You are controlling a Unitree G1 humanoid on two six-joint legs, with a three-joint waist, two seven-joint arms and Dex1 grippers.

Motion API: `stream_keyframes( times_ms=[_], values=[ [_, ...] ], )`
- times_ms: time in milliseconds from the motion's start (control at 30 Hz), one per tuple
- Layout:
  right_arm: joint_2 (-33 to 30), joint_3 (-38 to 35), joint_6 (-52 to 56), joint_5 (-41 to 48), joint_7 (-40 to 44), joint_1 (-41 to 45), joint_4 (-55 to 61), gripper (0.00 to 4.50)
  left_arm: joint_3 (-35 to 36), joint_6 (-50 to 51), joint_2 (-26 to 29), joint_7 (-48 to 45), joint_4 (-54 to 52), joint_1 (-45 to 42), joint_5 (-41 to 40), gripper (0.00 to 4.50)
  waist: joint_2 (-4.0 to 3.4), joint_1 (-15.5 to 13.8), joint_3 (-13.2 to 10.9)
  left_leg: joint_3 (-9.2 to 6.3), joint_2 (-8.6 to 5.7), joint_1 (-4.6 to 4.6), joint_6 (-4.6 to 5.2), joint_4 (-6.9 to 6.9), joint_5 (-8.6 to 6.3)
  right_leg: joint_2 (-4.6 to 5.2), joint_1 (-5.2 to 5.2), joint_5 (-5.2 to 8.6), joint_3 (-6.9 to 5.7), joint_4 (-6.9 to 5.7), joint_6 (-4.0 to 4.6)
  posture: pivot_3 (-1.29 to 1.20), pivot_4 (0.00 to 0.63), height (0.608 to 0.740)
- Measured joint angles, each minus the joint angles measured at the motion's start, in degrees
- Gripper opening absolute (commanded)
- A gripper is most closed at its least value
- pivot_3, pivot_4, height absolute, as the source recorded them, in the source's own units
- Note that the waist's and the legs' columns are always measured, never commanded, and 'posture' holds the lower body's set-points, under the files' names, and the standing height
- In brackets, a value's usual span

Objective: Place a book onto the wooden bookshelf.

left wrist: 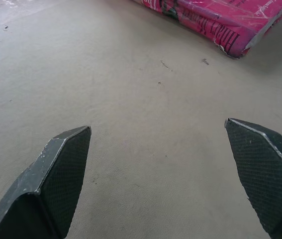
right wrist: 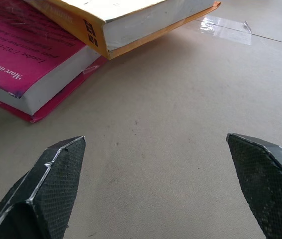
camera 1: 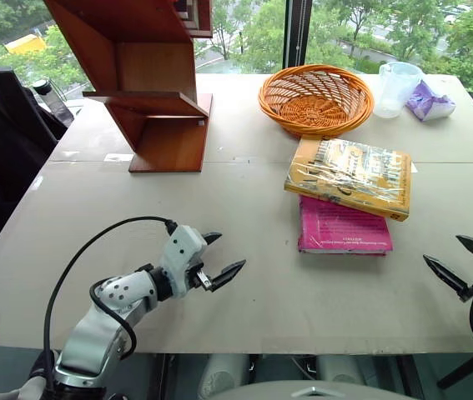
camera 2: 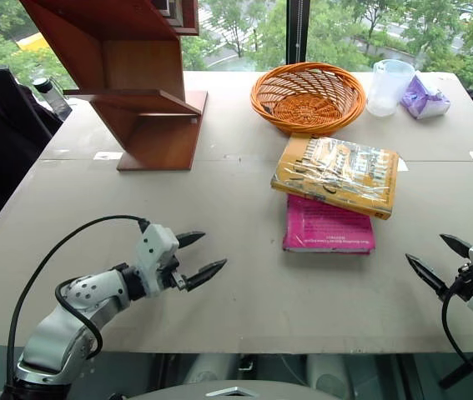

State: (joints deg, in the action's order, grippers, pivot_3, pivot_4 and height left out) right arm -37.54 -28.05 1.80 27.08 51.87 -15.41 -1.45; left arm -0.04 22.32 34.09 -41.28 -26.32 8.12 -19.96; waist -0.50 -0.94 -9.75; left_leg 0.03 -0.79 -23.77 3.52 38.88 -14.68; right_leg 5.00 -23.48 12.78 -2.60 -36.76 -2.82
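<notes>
- My left gripper is hovering over the near left part of the table, its two black fingers spread wide and gripping nothing.
- My right gripper is hanging at the table's near right edge, likewise gaping wide and empty.
- Both are pointing inward, toward the two stacked books in the middle right of the table, and both are sitting well apart from them.
- The book is lying flat with its cover up, yellow-orange under glossy wrap, and it is resting on the pink book.
- It is sitting askew on that lower one, covering its far part and overhanging it toward the right, while the pink book's near part is showing uncovered.
- In my right wrist view, the book's pale page edge is jutting out past the pink book's corner, with bare table between my fingertips.
- In my left wrist view, the wrapped spine end of the pink book is lying ahead of my spread fingers.
- The wooden bookshelf is standing at the far left of the table, well apart from the book.
- An orange wicker basket is sitting just beyond the books, near the far edge.
- A clear plastic jug and a crumpled purple wrapper are sitting to the basket's right.
</notes>
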Motion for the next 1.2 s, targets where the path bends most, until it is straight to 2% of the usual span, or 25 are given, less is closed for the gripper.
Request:
stream_keyframes(
  times_ms=[133, 233, 400, 467, 500, 533, 600, 733, 867, 1033, 1200],
  values=[
    [-0.27, 0.00, 0.00, -0.04, -0.03, 1.05, -1.32, 4.50, -0.01, 0.30, 0.00, 0.02, 0.00, -0.90, -0.06, 4.43, 0.00, -0.02, 0.00, 0.02, 0.00, 0.01, 0.00, 0.00, 0.00, -0.06, 0.00, 0.00, 0.01, -0.01, 0.00, 0.00, 0.150, 0.740],
    [-0.47, -0.01, -0.24, -0.59, -1.48, 3.94, -2.82, 3.72, -0.18, 0.38, 0.85, -1.11, -0.01, -2.98, -0.06, 4.50, 0.04, 0.03, -0.02, 0.07, -0.01, 0.02, 0.01, 0.01, 0.01, -0.10, -0.01, -0.02, 0.05, -0.03, 0.00, 0.00, 0.150, 0.740],
    [-3.01, -0.26, -0.75, -1.76, -5.61, 12.38, -5.65, 1.36, -0.47, 0.84, 2.22, -3.40, -1.44, -9.54, -1.11, 4.50, 0.06, 0.14, -0.01, 0.30, 0.00, 0.10, 0.02, 0.02, 0.01, -0.21, -0.02, -0.05, 0.23, -0.07, 0.02, 0.00, 0.150, 0.740],
    [-3.59, 0.37, -0.22, -3.03, -7.73, 17.92, -7.96, 0.38, -0.52, 1.92, 2.50, -4.57, -1.55, -11.70, -2.68, 4.50, 0.09, 0.28, -0.03, 0.45, 0.03, 0.10, 0.02, 0.02, 0.02, -0.29, -0.09, -0.08, 0.26, -0.09, 0.02, 0.00, 0.150, 0.740],
    [-4.55, 1.87, 0.72, -4.76, -9.30, 22.53, -9.91, 0.03, -0.53, 2.69, 2.95, -5.84, -1.64, -13.42, -3.77, 4.50, 0.09, 0.41, -0.04, 0.56, 0.04, 0.12, 0.02, 0.02, 0.02, -0.30, -0.13, -0.10, 0.33, -0.12, 0.00, 0.00, 0.150, 0.740],
    [-5.19, 3.19, 1.34, -5.83, -9.93, 24.99, -10.89, 0.03, -0.54, 3.12, 3.38, -6.51, -1.68, -14.39, -4.55, 4.50, 0.10, 0.42, -0.04, 0.60, 0.06, 0.13, 0.02, 0.02, 0.02, -0.32, -0.13, -0.10, 0.36, -0.12, -0.01, 0.00, 0.150, 0.740],
    [-5.71, 8.02, 4.46, -9.19, -11.80, 35.16, -16.13, 0.03, 0.02, 4.92, 5.18, -9.03, -1.72, -17.05, -7.41, 4.50, 0.19, 0.72, -0.09, 0.67, 0.10, 0.15, 0.02, 0.02, 0.02, -0.38, -0.15, -0.13, 0.40, -0.13, 0.03, 0.00, 0.150, 0.740],
    [-5.49, 15.92, 6.08, -15.68, -13.38, 53.28, -33.42, 0.03, 4.02, 8.20, 7.42, -12.70, -1.27, -20.53, -14.29, 4.50, 0.34, 1.19, -0.20, 0.75, 0.12, 0.07, 0.02, 0.02, 0.03, -0.40, -0.25, -0.15, 0.44, -0.14, 0.05, 0.00, 0.150, 0.740],
    [-4.33, 20.58, 3.38, -20.74, -12.58, 67.03, -50.94, 0.03, 8.26, 11.89, 8.38, -14.74, -1.18, -21.72, -22.05, 4.50, 0.39, 1.36, -0.22, 0.89, 0.12, 0.00, -0.12, 0.01, 0.11, -0.38, -0.29, -0.27, 0.58, -0.02, -0.19, 0.00, 0.150, 0.740],
    [-2.22, 24.59, -0.98, -27.02, -14.58, 78.31, -68.52, 0.03, 9.98, 12.30, 8.38, -12.34, -0.98, -21.21, -22.46, 4.50, 0.53, 1.63, -0.31, 1.10, 0.09, -0.02, -0.24, -0.12, 0.16, -0.32, -0.34, -0.28, 0.79, 0.09, -0.21, 0.00, 0.150, 0.740],
    [-0.59, 26.23, -2.44, -30.41, -14.00, 81.87, -73.68, 0.03, 11.26, 12.42, 8.42, -11.16, -1.96, -19.75, -23.02, 4.50, 0.55, 1.78, -0.33, 1.12, 0.09, 0.01, -0.25, -0.15, 0.17, -0.31, -0.38, -0.29, 0.91, 0.05, -0.21, 0.00, 0.150, 0.740]
  ],
)
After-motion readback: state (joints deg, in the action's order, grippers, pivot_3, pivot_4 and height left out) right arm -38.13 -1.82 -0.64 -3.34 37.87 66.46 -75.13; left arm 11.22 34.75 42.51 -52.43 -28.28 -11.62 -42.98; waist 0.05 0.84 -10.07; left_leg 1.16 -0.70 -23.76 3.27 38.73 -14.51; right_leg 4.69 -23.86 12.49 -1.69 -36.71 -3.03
